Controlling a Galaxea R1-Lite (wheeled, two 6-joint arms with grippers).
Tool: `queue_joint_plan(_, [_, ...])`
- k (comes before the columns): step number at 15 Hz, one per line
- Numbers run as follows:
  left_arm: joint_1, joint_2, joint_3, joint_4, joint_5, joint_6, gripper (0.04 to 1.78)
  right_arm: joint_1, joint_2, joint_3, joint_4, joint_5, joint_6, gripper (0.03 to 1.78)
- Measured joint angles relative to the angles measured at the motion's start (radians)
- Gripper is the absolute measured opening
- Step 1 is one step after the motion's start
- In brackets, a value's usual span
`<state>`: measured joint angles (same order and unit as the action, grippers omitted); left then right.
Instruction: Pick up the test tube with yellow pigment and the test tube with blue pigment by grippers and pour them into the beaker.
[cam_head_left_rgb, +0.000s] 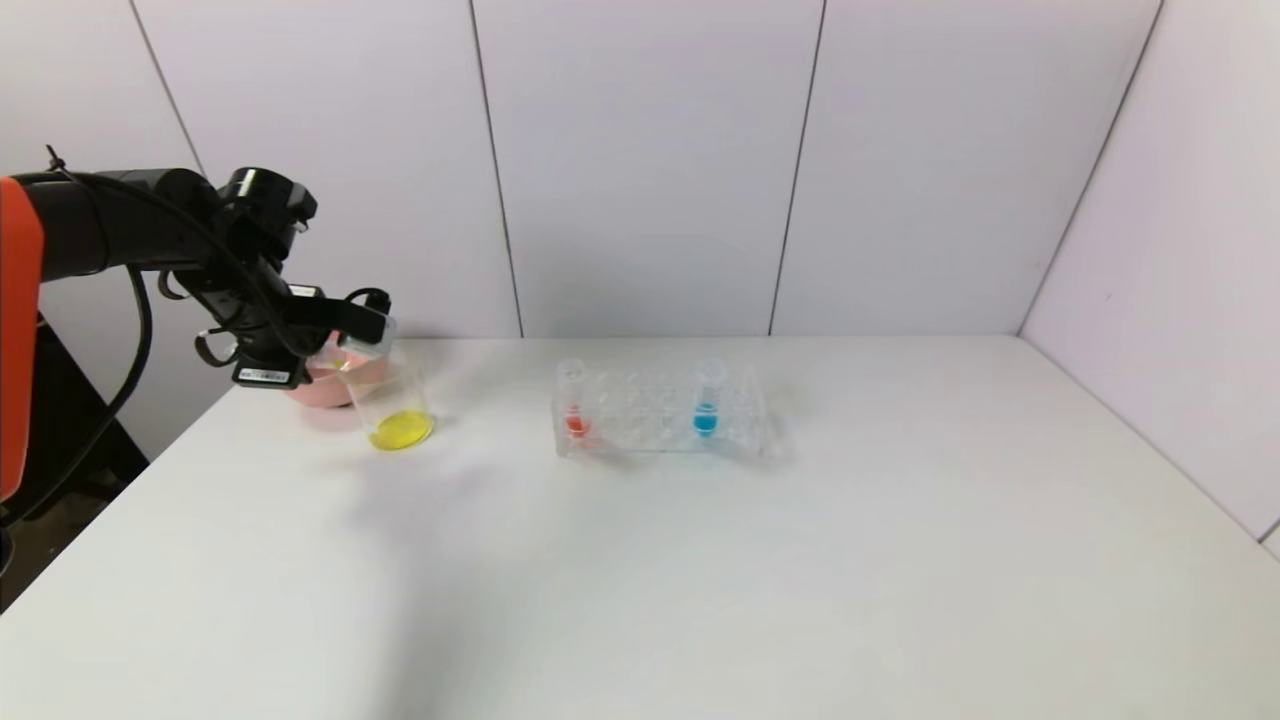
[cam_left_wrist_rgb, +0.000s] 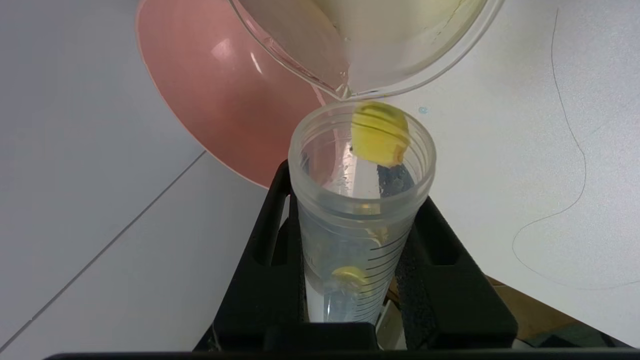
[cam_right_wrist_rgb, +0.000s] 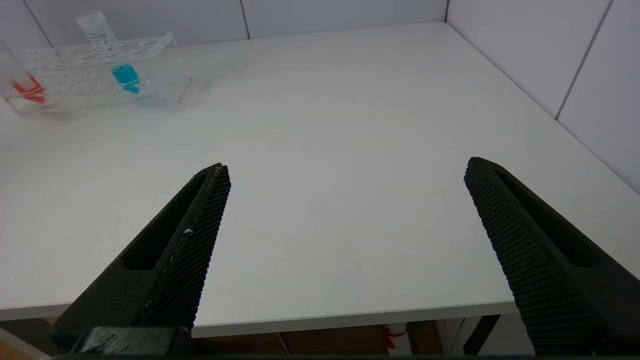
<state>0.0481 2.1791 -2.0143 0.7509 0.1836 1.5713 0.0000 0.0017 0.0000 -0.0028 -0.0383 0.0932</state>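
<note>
My left gripper (cam_head_left_rgb: 362, 328) is shut on the test tube with yellow pigment (cam_head_left_rgb: 374, 338) and holds it tipped by the beaker (cam_head_left_rgb: 398, 398). The beaker stands at the table's far left with a yellow pool at its bottom. In the left wrist view the tube (cam_left_wrist_rgb: 357, 235) sits between the black fingers (cam_left_wrist_rgb: 452, 280), a yellow drop at its mouth just under the beaker's rim (cam_left_wrist_rgb: 300, 65). The test tube with blue pigment (cam_head_left_rgb: 708, 400) stands upright in the clear rack (cam_head_left_rgb: 660, 425); it also shows in the right wrist view (cam_right_wrist_rgb: 114, 56). My right gripper (cam_right_wrist_rgb: 346, 165) is open and empty above the table's front edge.
A pink bowl (cam_head_left_rgb: 318, 385) stands right behind the beaker, also in the left wrist view (cam_left_wrist_rgb: 225, 95). A tube with red-orange liquid (cam_head_left_rgb: 574, 402) stands at the rack's left end. White wall panels close the back and right sides of the table.
</note>
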Motion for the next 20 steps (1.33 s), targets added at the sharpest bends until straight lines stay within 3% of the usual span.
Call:
queue_joint_plan(5, [0.005,-0.016,0.000,-0.008,-0.010,-0.012,0.52,0.000,0.000,0.000,0.000,0.000,0.000,1.71])
queue_joint_plan(7, [0.023,-0.042,0.000,-0.023,-0.050,-0.085,0.52,0.000,0.000,0.000,0.000,0.000,0.000,1.71])
queue_joint_plan(9, [0.056,-0.067,0.001,-0.030,-0.167,-0.212,0.52,0.000,0.000,0.000,0.000,0.000,0.000,1.71])
queue_joint_plan(14, [0.152,-0.087,0.020,-0.073,-0.631,-0.685,0.52,0.000,0.000,0.000,0.000,0.000,0.000,1.71])
queue_joint_plan(16, [0.183,-0.089,0.030,-0.160,-0.775,-0.875,0.52,0.000,0.000,0.000,0.000,0.000,0.000,1.71])
queue_joint_plan(20, [0.213,-0.094,0.130,-0.459,-0.849,-1.172,0.52,0.000,0.000,0.000,0.000,0.000,0.000,1.71])
